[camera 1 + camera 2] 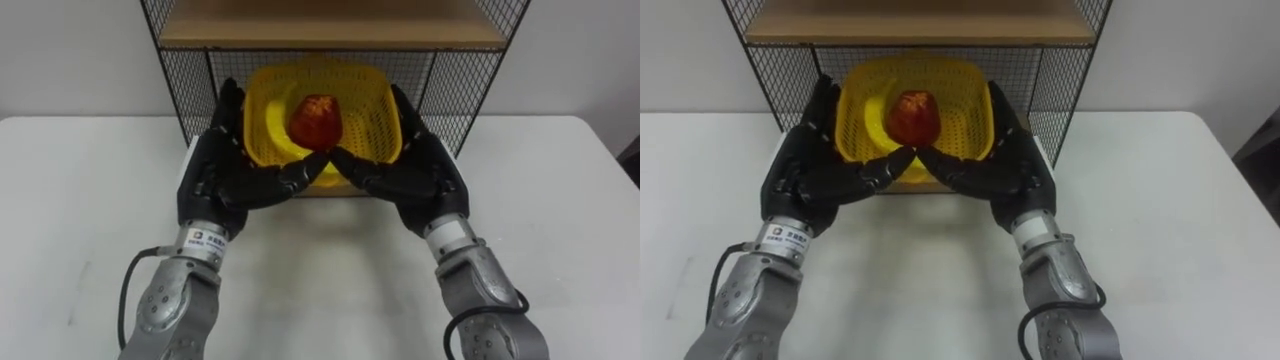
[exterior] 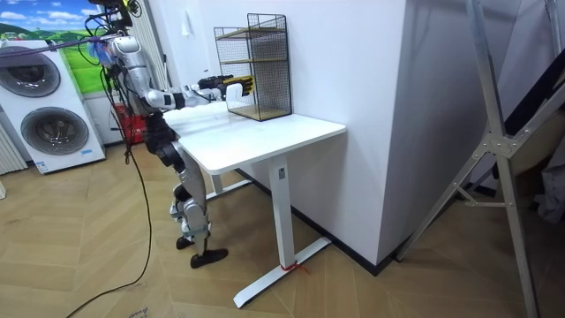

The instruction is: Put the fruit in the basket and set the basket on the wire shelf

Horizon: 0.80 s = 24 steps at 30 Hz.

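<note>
The left hand [image 1: 212, 175] and right hand [image 1: 422, 172], fingers straight, press the yellow basket [image 1: 372, 92] from either side; it holds a red fruit [image 1: 316, 120] and a banana [image 1: 264, 124], at the wire shelf's [image 1: 184, 82] lower opening, far across the table [image 1: 80, 210]

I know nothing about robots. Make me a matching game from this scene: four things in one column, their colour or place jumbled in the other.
Things:
1. basket
2. red fruit
3. table
4. left hand

Colour or place:
A. white
B. lying in the basket
C. yellow
D. pressed against the basket's left side

Pairs: 1-C, 2-B, 3-A, 4-D
</note>
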{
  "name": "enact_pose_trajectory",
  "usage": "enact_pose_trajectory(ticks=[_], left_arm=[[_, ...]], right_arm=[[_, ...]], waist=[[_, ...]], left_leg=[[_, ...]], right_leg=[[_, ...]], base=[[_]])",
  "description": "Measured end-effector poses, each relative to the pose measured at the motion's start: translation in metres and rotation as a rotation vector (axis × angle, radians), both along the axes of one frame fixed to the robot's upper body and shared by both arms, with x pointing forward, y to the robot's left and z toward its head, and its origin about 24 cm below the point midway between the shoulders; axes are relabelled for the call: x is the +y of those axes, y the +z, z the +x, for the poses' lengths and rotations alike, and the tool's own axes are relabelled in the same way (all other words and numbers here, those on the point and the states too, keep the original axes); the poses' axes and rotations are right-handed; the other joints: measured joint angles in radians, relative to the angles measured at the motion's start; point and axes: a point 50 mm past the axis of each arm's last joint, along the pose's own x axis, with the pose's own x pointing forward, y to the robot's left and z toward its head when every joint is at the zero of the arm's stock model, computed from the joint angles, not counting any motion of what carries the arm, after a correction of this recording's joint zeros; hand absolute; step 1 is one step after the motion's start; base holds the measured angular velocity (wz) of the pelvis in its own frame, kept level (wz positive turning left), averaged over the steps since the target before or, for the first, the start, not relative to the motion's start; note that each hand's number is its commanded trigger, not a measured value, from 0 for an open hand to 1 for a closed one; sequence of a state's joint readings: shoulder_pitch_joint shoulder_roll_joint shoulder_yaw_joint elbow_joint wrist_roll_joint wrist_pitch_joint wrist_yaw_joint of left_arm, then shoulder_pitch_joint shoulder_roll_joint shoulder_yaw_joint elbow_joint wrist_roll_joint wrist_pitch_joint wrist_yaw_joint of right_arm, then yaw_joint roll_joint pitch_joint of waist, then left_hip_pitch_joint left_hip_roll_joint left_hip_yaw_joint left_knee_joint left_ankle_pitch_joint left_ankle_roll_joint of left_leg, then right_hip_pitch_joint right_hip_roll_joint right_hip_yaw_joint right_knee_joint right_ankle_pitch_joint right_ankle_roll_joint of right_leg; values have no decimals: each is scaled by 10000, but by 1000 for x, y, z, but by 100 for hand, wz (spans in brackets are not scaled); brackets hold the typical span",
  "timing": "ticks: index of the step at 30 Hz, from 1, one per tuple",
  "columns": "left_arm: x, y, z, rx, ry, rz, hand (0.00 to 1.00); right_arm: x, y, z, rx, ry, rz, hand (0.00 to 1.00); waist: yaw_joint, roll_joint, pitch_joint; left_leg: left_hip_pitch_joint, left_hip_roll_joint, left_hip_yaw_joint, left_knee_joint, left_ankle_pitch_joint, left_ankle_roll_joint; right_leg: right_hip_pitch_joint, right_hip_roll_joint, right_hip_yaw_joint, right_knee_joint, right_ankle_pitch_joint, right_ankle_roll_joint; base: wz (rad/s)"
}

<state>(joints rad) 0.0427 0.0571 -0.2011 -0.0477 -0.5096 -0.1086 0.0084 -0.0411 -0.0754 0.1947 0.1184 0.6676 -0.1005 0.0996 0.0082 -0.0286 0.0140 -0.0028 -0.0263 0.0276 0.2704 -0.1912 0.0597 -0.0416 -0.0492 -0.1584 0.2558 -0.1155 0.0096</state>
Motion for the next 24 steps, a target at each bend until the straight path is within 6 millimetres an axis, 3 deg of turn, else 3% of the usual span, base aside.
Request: enact_pose_trajectory(ticks=[2, 7, 12, 24], left_arm=[[0, -1, 1, 73, -2, 22, 0], [-3, -4, 6, 389, -150, 129, 0], [-6, -16, 25, 1423, 44, 471, 0], [-18, -9, 71, 2680, 580, 699, 0]], right_arm=[[0, -1, 3, 96, -8, 1, 0], [0, -1, 8, 384, -238, -155, 0], [6, -7, 25, 1176, -620, -230, 0], [12, 1, 69, 2530, -1192, -258, 0]], waist=[[-8, 7, 15], [-51, 31, 34], [-38, 33, 54], [-25, 108, 123]], left_leg=[[79, 3, 29, -32, 8, -11], [149, 52, 34, -187, 66, -25], [227, 103, 196, -416, 183, -32], [352, 118, 306, -674, 357, -65]], right_leg=[[45, 30, 80, -3, 61, -98], [248, 136, 144, -410, 215, 6], [336, 161, 85, -697, 452, -98], [306, 171, 153, -707, 543, -204]], base=[[-4], [-1], [-4], [-1]])
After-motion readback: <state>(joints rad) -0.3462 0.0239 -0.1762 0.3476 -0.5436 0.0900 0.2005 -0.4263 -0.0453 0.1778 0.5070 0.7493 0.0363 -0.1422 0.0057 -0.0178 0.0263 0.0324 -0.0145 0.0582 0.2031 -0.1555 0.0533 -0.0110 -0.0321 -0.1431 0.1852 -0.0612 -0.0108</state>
